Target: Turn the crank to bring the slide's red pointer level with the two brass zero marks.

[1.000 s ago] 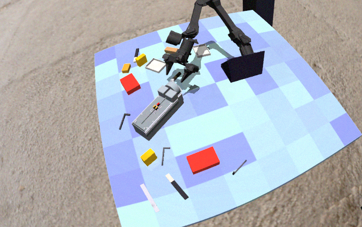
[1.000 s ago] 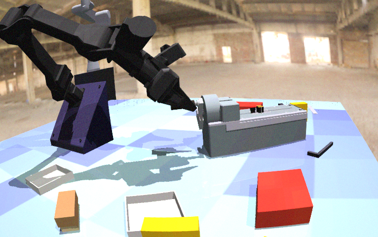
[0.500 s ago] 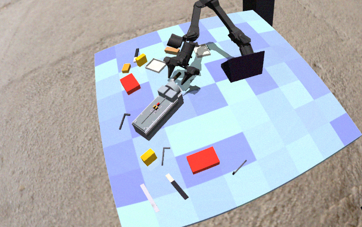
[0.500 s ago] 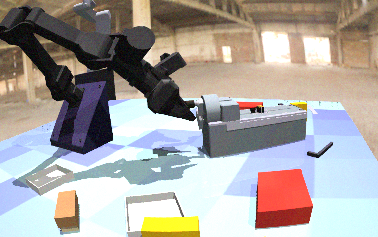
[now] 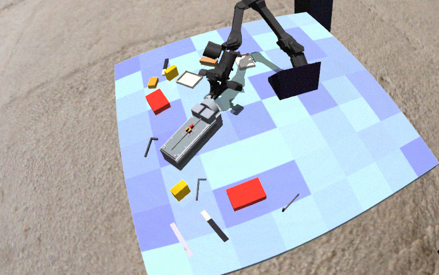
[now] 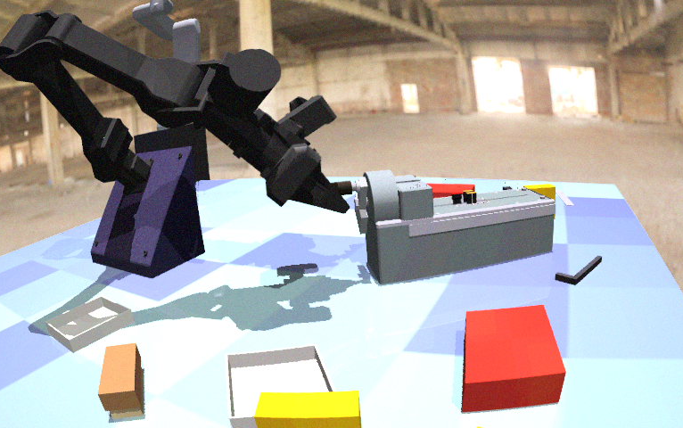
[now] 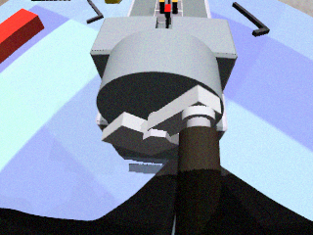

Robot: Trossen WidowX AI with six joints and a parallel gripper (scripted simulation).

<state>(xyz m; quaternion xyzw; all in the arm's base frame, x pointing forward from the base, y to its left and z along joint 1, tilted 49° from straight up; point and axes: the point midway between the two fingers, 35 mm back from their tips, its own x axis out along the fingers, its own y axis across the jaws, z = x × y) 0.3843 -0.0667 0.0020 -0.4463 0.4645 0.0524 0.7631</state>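
Observation:
The grey machine (image 5: 181, 144) (image 6: 462, 243) (image 7: 161, 49) stands on the table, its round housing facing the arm. My gripper (image 5: 212, 96) (image 6: 343, 203) (image 7: 191, 167) is shut on the dark crank handle (image 6: 343, 186) (image 7: 200, 144), with a finger on each side. The pale crank arm (image 7: 182, 109) is right of centre on the housing in the wrist view. The red pointer (image 5: 191, 126) (image 7: 167, 8) sits a little to the crank side of the two brass marks (image 5: 188, 129) (image 6: 470, 196). The fingers hide the handle's outer end.
A red block (image 5: 157, 101) (image 6: 512, 344) and a hex key (image 5: 151, 146) (image 6: 579, 272) lie on one side of the machine. Another red block (image 5: 246, 193) lies beyond it. Shallow trays (image 5: 177, 80) (image 6: 61, 337), an orange-brown block (image 5: 208, 61) (image 6: 119, 374) and yellow blocks (image 5: 180, 190) (image 6: 308, 407) also lie around.

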